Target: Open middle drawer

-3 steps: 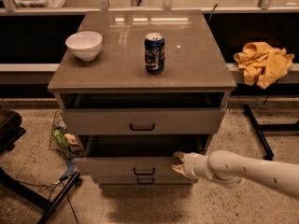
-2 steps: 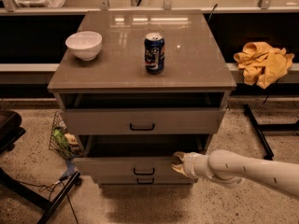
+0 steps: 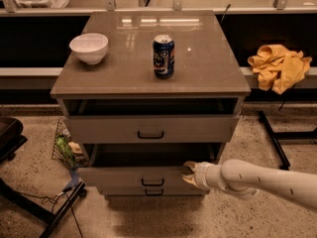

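Note:
The grey-beige cabinet [image 3: 208, 68] has three drawers. The middle drawer [image 3: 119, 176], with a small black bar handle [image 3: 152, 182], stands pulled out well past the bottom drawer [image 3: 154, 192], showing a dark gap above its front. The top drawer [image 3: 109, 129] is also slightly out. My gripper [image 3: 189, 173], at the end of the white arm [image 3: 262, 180] coming in from the right, sits at the upper right edge of the middle drawer's front, to the right of the handle.
A white bowl [image 3: 89, 47] and a blue soda can [image 3: 163, 56] stand on the cabinet top. A yellow cloth [image 3: 278, 66] lies on a ledge at right. A wire basket [image 3: 67, 150] sits left of the cabinet. Black stand legs [image 3: 49, 209] cross the floor.

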`<state>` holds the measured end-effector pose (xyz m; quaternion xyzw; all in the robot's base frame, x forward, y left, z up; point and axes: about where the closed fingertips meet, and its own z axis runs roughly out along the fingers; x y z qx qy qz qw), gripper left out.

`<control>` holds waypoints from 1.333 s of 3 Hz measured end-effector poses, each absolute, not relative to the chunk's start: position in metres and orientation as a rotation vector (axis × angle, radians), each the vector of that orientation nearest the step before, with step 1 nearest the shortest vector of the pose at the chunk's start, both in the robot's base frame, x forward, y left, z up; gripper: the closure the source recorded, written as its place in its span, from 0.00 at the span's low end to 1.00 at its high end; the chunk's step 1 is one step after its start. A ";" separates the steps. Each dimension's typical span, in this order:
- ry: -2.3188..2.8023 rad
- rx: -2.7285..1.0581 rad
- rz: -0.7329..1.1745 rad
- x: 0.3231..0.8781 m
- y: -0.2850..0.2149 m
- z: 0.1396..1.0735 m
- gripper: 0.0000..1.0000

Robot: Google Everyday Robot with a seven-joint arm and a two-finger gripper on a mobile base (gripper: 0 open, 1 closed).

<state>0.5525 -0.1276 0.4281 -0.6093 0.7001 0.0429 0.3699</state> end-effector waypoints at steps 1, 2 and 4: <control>1.796 -1.563 0.110 0.552 -0.128 0.428 0.85; 1.796 -1.563 0.110 0.552 -0.127 0.428 0.54; 1.796 -1.563 0.110 0.552 -0.127 0.428 0.08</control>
